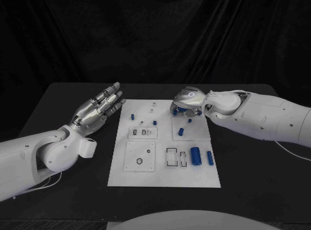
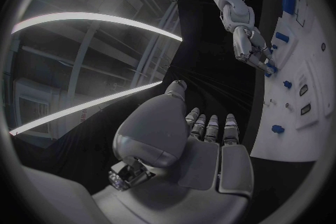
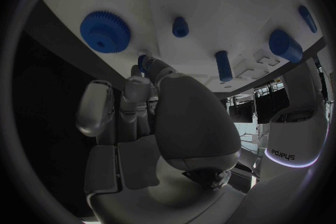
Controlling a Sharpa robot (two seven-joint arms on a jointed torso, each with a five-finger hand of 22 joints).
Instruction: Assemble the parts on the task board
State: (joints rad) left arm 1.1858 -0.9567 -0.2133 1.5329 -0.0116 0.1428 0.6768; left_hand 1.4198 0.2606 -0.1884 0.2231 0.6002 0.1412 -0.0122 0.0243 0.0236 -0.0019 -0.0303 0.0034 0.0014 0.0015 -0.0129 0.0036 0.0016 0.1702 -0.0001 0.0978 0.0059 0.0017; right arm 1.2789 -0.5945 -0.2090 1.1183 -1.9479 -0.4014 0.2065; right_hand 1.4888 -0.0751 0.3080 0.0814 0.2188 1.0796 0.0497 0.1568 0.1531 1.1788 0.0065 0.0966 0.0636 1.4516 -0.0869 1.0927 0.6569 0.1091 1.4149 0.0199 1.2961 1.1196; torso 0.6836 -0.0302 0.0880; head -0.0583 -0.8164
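The right hand (image 1: 188, 101) is seen at the far right corner of the task board (image 1: 164, 177), its fingers curled down onto the board. A small blue piece (image 3: 143, 63) is seen at the fingertips (image 3: 151, 66) in the right wrist view, but whether it is gripped or merely touched cannot be told. Just beside them a blue gear (image 3: 105, 31) lies flat on the board, and blue pegs (image 3: 181, 26) stand near it.

The left hand (image 1: 100, 109) is held just off the board's far left edge, fingers straight, slightly apart and empty, the palm turned toward the board.

The white board is laid in the middle of the black table (image 1: 259, 167). Two blue cylinders (image 1: 196, 155) lie side by side near its right edge, beside a rectangular slot (image 1: 171, 157). A round recess (image 1: 139, 161) is cut toward the near left, and small slots (image 1: 139, 132) are set at the middle. A blue peg (image 1: 133, 116) stands near the far left edge.

Black cloth (image 1: 155, 38) hangs behind the table.
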